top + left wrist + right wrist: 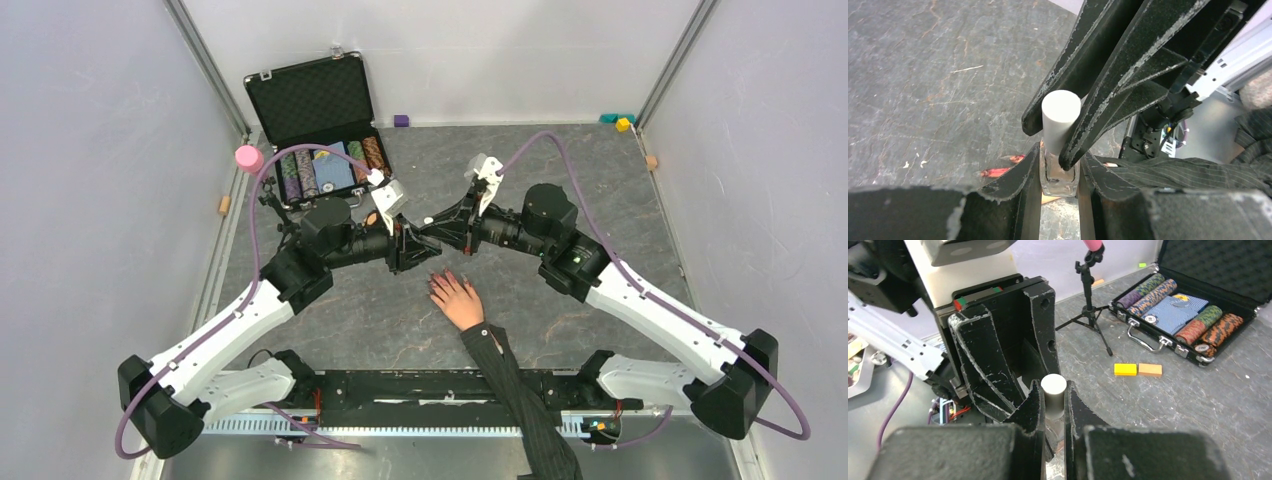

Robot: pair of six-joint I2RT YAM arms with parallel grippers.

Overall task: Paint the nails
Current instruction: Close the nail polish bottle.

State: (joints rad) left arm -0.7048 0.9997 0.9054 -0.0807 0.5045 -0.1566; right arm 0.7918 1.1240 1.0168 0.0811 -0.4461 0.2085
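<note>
**Layout.** The table (600, 200) is walled on its left, right and far sides. A poker-chip case (320, 130) and a tripod (1090, 310) occupy the far left. The side walls limit any wide elbow swing.

**Hand.** The hand (457, 300) lies flat just near of where the two arms meet, with its fingers pointing far. Its sleeve (520, 390) runs back to the near edge.

**Grippers.** The left gripper (1059, 165) is clamped on the body of a clear bottle (1058, 177). The right gripper (1053, 390) is clamped on its white cap (1060, 112).

**Nails.** The nails (994, 172) rest on the table beneath the bottle.

- They are probably stiff, glossy, slippery plates on soft living fingers.
- Never grip them. Touch them with the brush tip only, and lightly.
- The bottle looks light and smooth. Hold the body low and the cap by its sides.
- Descend vertically. Clearance over the fingers is large.
</note>
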